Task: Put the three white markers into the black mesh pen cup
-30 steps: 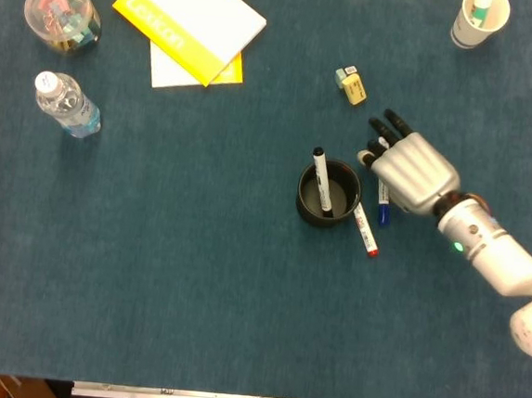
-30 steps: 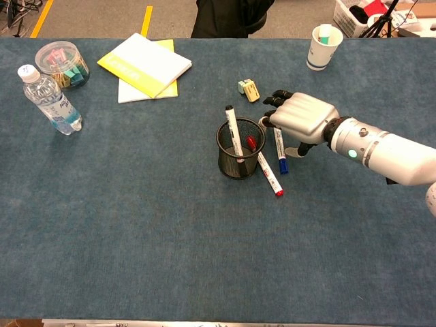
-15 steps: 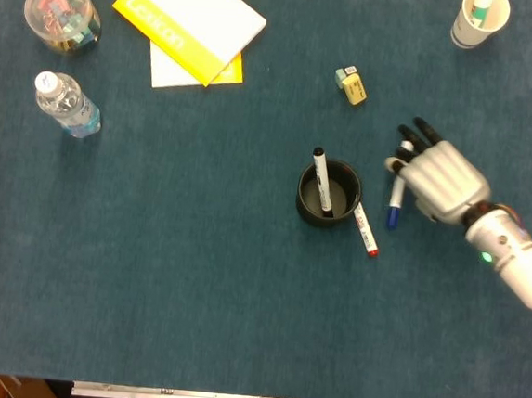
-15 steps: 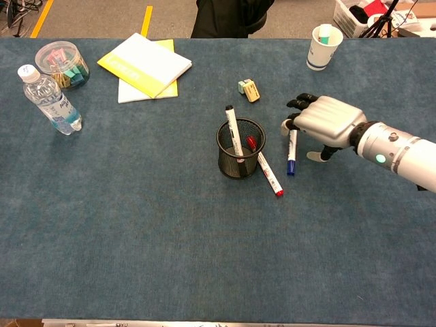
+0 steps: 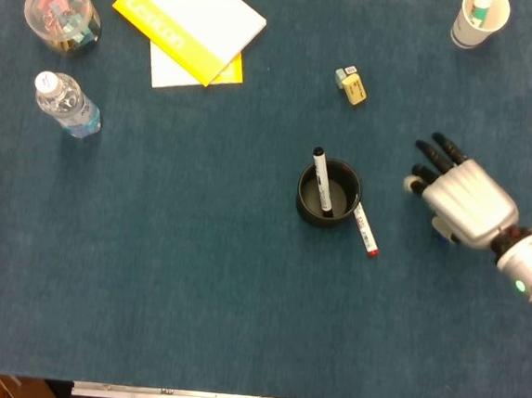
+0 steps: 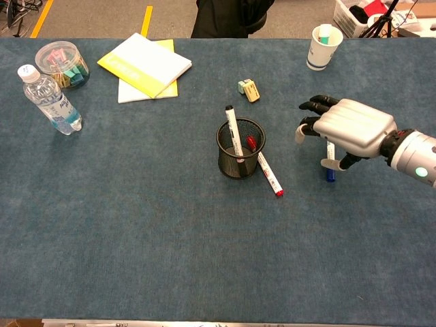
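Observation:
The black mesh pen cup (image 5: 302, 192) (image 6: 228, 160) stands mid-table with a black-capped white marker (image 5: 322, 181) (image 6: 234, 129) upright inside it. A red-capped white marker (image 5: 365, 229) (image 6: 269, 174) lies on the cloth against the cup's right side. My right hand (image 5: 466, 198) (image 6: 351, 126) hovers well right of the cup, palm down. It grips a blue-capped white marker (image 6: 330, 154) between thumb and fingers, with the cap pointing down. In the head view only the marker's blue tip (image 5: 442, 236) peeks from under the hand. My left hand is out of sight.
A yellow eraser (image 5: 351, 83) (image 6: 249, 88) lies behind the cup. A paper cup (image 5: 477, 20) (image 6: 322, 46) stands at the far right. Yellow notebooks (image 5: 188, 20), a water bottle (image 5: 67, 102) and a jar of clips (image 5: 61, 13) occupy the far left.
My right hand has drawn away to the right from beside the cup, and the blue-capped marker has travelled with it. The other two markers and the cup have stayed put.

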Controlling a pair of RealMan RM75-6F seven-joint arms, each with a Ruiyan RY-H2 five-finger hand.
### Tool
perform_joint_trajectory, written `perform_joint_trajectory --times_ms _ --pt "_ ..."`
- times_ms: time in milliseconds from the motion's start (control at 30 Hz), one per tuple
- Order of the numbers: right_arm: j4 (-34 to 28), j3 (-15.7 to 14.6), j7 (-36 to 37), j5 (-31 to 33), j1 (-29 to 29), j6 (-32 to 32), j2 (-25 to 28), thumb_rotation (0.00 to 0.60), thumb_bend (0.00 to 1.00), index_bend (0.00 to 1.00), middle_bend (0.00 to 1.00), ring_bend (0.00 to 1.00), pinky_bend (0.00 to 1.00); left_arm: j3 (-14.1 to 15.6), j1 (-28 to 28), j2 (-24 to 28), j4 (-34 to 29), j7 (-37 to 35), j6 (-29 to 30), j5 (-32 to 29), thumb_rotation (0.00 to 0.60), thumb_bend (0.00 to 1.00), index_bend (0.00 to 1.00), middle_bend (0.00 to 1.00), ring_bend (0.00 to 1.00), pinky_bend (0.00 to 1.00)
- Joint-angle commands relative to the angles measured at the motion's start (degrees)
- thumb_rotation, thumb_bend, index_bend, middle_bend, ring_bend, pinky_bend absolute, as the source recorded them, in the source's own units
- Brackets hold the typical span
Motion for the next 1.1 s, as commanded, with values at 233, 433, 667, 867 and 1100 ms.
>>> perform_joint_trajectory --times_ms 233,433,667,867,1100 --pt "1.5 -3.7 4.7 -5.7 -4.2 4.9 3.6 0.6 0.25 0.36 0.33 0.05 0.0 0.0 0.0 0.2 -0.1 0.0 -0.1 0.1 0.6 0.15 0.2 0.18 0.17 0.14" --pt "5.9 -4.0 6.6 -7.7 -6.1 7.3 3.9 0.6 0.22 0.38 0.33 0.05 0.0 0.0 -0.2 -0.2 -0.3 0.5 -0.5 0.2 0.6 0.15 0.2 0.18 0.17 0.14" --pt "11.8 -3.5 8.4 -9.4 -6.7 6.9 -0.4 0.6 0.22 0.39 0.33 0.05 0.0 0.0 -0.4 -0.2 -0.5 0.8 -0.7 0.2 0.6 0.15 0.2 0.18 0.17 0.14" --pt "15.5 -4.2 7.1 -12.2 -6.6 6.4 -3.1 0.6 0.22 0.42 0.33 0.06 0.0 0.1 -0.1 0.1 -0.4 0.7 -0.7 -0.2 0.6 0.15 0.19 0.18 0.17 0.14" --pt "18.4 -4.1 7.2 -13.6 -7.4 7.5 -5.0 0.6 0.22 0.44 0.33 0.06 0.0 0.1 -0.3 0.0 0.0 0.2 -1.0 -0.3 0.6 0.15 0.2 0.18 0.17 0.14"
